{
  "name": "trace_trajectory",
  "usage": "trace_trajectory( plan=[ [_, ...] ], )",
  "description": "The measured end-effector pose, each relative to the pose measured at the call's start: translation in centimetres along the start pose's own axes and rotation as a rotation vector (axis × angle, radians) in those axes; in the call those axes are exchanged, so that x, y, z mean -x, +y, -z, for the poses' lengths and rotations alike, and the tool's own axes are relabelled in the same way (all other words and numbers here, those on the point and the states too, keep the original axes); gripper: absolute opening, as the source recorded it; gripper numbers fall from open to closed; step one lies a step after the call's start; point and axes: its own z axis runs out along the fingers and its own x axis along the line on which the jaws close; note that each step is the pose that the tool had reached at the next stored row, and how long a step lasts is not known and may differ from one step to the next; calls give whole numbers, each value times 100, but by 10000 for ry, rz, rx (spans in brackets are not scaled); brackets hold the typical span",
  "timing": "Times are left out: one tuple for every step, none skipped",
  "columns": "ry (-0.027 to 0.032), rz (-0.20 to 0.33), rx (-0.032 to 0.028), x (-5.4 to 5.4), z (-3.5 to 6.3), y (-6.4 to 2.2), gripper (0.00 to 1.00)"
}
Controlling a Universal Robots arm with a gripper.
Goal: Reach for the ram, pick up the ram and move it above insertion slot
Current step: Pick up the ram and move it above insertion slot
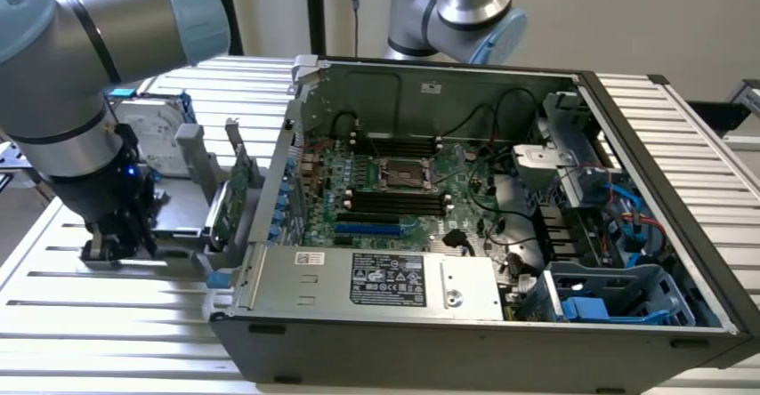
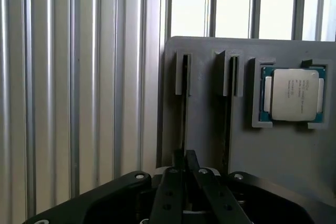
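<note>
**At the parts fixture: gripper closed narrow by the ram**

Beside the open computer case (image 1: 475,350), toward the exterior view's left, the arm is seen lowered over a grey parts fixture (image 1: 178,217) that rests on the slatted aluminium table (image 1: 119,324). The gripper (image 1: 109,248) is held low, right at the fixture.

Wrist view: the fixture (image 2: 205,124) is seen face-on, with the table slats (image 2: 79,77) beside it. Two long, narrow slots are noted. In one of them the ram (image 2: 184,114) is seen edge-on as a thin dark strip; no chips or label can be made out from this angle. The gripper (image 2: 185,156) is lined up with that strip. Its fingers (image 2: 178,174) are drawn in to a narrow stance, with the tips closed by the strip's near end, not holding it. The ram is seated in its slot, not lifted. The second slot (image 2: 229,108) lies just beside it. A processor (image 2: 292,94) is seated in a square pocket past the second slot.

Exterior view, other items: a green card with a metal bracket (image 1: 244,190) stands upright between fixture and case. A hard drive (image 1: 149,128) is seen behind the arm. Inside the case, the dark insertion slots (image 1: 392,204) on the motherboard (image 1: 464,168) are noted, well apart from the gripper. A second arm (image 1: 457,12) is seen behind the case.
</note>
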Motion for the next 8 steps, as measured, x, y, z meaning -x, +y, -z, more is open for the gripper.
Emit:
trace_trajectory(
  plan=[
    [0,0,4,0,29,1,13],
    [2,1,8,0,61,2,13],
    [1,0,12,0,97,3,13],
    [1,0,17,1,143,5,13],
    [0,0,20,1,187,7,13],
    [1,0,25,1,233,9,13],
    [0,0,26,1,278,10,13],
    [0,1,27,0,323,12,13]
  ],
)
